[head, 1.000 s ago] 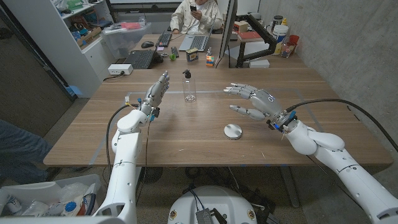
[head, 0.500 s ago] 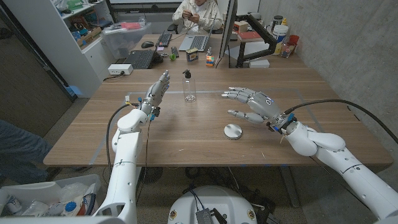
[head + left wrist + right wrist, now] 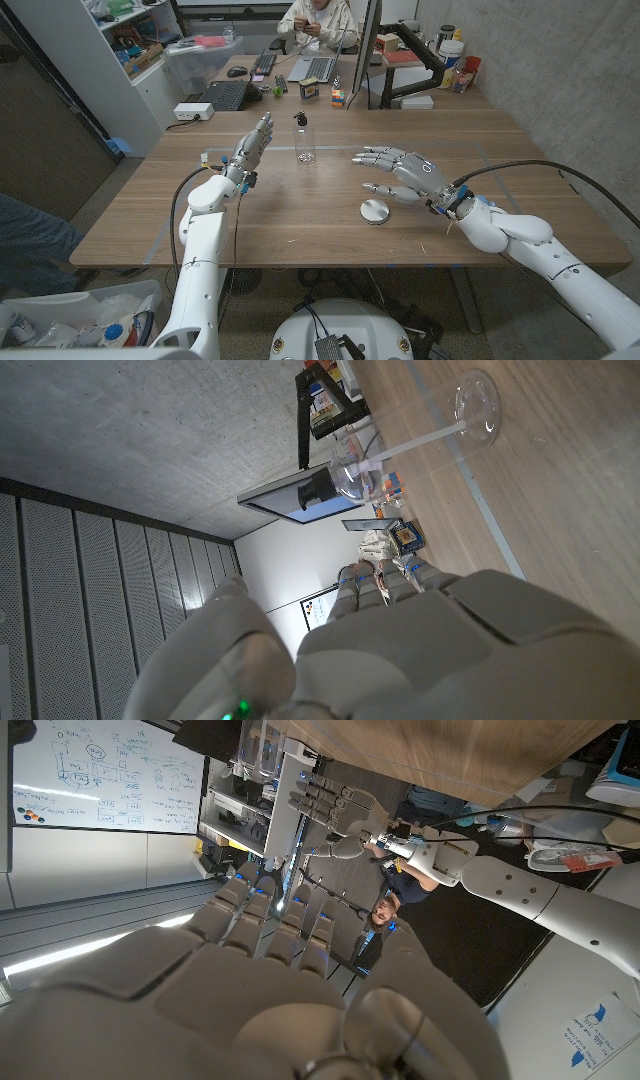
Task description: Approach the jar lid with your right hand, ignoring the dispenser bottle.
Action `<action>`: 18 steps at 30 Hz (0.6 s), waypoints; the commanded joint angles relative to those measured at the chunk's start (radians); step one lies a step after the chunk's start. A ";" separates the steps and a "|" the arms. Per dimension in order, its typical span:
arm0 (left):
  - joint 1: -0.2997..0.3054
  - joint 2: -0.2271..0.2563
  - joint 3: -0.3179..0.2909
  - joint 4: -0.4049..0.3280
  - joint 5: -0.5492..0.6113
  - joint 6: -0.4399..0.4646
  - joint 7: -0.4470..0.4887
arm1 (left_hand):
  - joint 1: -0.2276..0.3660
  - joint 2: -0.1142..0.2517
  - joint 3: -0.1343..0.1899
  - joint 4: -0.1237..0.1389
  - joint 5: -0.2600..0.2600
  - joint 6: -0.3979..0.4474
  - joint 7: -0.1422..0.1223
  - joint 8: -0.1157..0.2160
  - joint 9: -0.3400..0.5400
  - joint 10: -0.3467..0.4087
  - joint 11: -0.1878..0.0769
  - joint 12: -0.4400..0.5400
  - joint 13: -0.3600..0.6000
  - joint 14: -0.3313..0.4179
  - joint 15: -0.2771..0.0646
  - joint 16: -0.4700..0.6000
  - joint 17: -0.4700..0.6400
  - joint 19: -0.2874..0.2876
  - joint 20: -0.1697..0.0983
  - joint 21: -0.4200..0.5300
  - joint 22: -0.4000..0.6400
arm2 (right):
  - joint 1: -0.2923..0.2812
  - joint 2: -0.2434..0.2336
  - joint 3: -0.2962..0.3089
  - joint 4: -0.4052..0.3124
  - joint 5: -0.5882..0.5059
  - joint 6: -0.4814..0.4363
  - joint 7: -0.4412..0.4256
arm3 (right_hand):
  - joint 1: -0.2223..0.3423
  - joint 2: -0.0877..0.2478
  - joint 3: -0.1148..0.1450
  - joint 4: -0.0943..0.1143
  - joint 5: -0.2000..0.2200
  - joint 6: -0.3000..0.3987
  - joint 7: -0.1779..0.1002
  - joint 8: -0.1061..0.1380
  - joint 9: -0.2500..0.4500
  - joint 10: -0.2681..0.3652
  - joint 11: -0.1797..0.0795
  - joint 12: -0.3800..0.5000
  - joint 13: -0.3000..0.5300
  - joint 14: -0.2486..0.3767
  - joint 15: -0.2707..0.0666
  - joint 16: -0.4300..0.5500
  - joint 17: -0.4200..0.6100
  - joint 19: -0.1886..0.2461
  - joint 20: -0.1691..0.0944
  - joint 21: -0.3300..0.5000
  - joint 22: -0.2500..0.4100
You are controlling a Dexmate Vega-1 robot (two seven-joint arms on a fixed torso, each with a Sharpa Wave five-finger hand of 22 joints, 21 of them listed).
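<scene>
Still approaching: right robot hand hangs well above and behind the jar lid

From where I stand, the right robot hand [image 3: 402, 172] is held over the bench [image 3: 520, 200] with its fingers spread and reaching towards the middle, and nothing in its grasp. It hovers just beyond the jar lid [image 3: 375, 211], which lies flat on the wood a little nearer the robot's edge than the fingers, slightly under the thumb side. Hand and lid look apart; I see no contact.

The lid is a small, round, silvery-grey disc, low in profile. I'd judge it light and stiff, probably metal or plastic, and smooth enough to slide on the wood if pushed sideways. Because it sits so flat, there is little to catch: the rim is the place to take it, thumb on one edge and a finger on the opposite edge, coming down from above.

Farther out, towards the back of the bench, the clear dispenser bottle [image 3: 304, 140] with its dark pump top stands upright, well apart from the lid and to be left alone.

Over on the other side, the left robot hand [image 3: 250, 148] is raised with fingers straight and together, holding nothing.
</scene>
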 commanded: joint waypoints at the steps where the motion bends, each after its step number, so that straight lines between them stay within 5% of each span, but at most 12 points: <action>1: 0.008 -0.001 0.005 -0.013 0.003 0.005 -0.003 | 0.004 0.007 -0.005 0.000 0.000 0.002 0.004 0.002 0.005 -0.005 -0.003 0.002 0.002 -0.009 0.000 0.003 0.006 -0.012 -0.005 0.001 0.003 | 0.010 -0.020 -0.035 -0.001 -0.005 -0.023 0.010 | -0.005 0.003 0.003 -0.005 0.010 0.007 0.002 -0.001 0.005 0.003 0.008 -0.001 0.006 0.003 -0.096 -0.001 0.003 0.005 0.010 -0.001 0.001; 18: 0.009 -0.004 0.007 -0.019 0.002 0.002 -0.001 | 0.004 0.008 -0.007 -0.001 0.000 0.003 0.005 0.002 0.005 -0.007 -0.001 0.002 0.002 -0.009 0.000 0.003 0.006 -0.013 -0.003 0.001 0.003 | 0.027 -0.025 -0.070 0.004 -0.010 -0.049 0.026 | -0.003 0.006 0.005 -0.007 0.013 0.010 0.002 -0.001 0.005 0.004 0.018 -0.002 0.006 0.008 -0.088 0.001 0.003 0.003 0.014 -0.002 0.001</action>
